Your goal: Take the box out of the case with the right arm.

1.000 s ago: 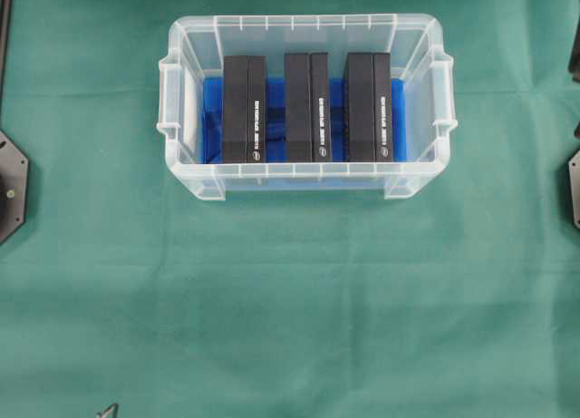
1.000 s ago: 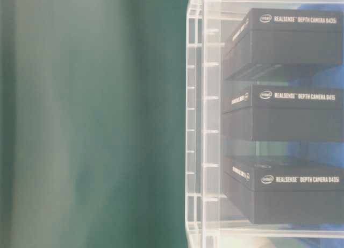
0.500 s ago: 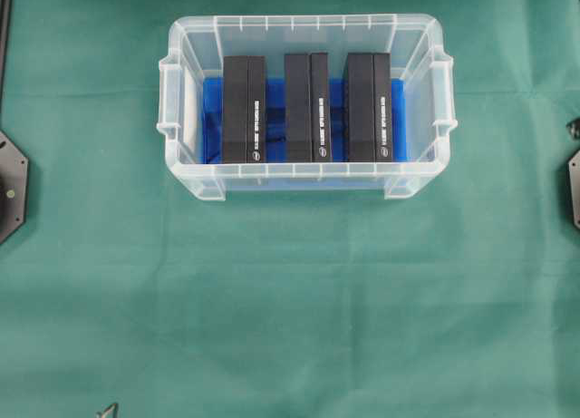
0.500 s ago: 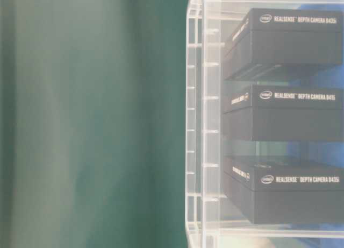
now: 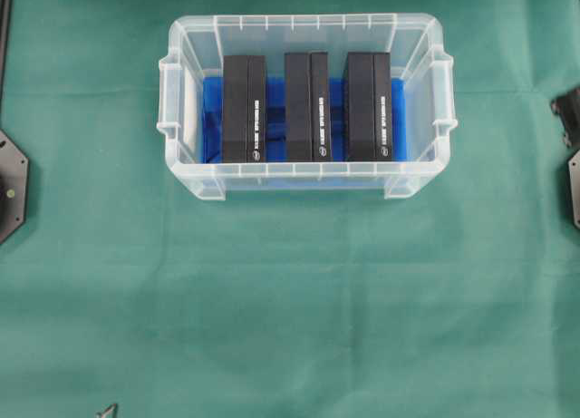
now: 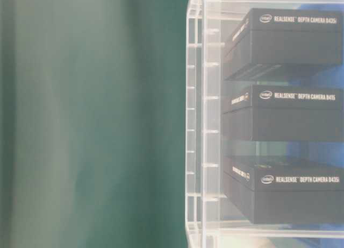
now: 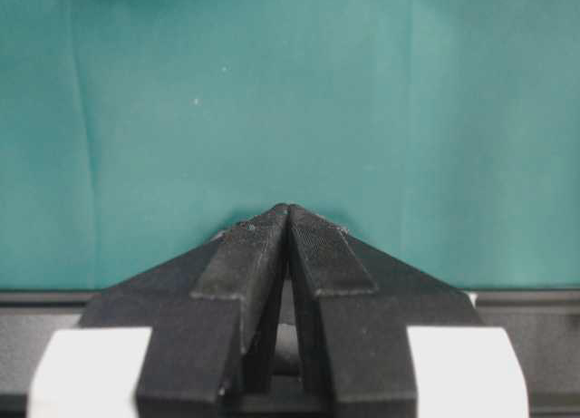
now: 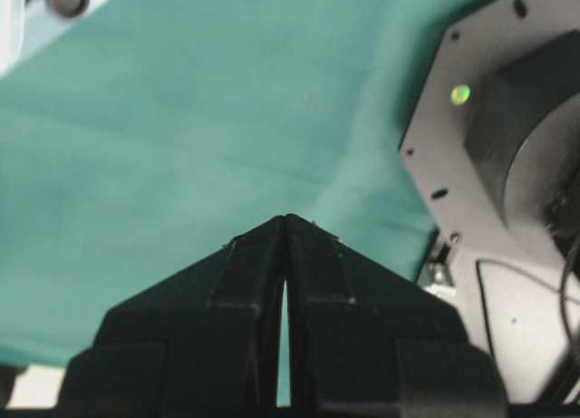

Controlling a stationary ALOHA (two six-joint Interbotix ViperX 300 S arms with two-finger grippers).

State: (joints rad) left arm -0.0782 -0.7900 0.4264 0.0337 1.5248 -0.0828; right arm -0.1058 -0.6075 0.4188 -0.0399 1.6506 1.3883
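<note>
On the left side of the green cloth worktop, part of a flat black base plate shows at the edge. The left end effector, black with white parts, is pressed closed with nothing in it. It hangs over bare green cloth.

In the middle, toward the top, sits the big clear plastic case with a rim, side handles and a bright blue bottom. Three black cardboard boxes stand in it in a row, with small gaps between them. The left black box is near the left wall. The middle black box is in the centre. The right black box is near the right wall. White letters run along their tops.

On the right, a small piece of the black right arm peeks in at the edge, well apart from the case. The right end effector is also squeezed closed and holds nothing. It points at the cloth beside its own black base.

So the job looks like it has hardly begun. All three boxes are inside the case. The right arm has to reach over, open up, grab a box and lift it out.
</note>
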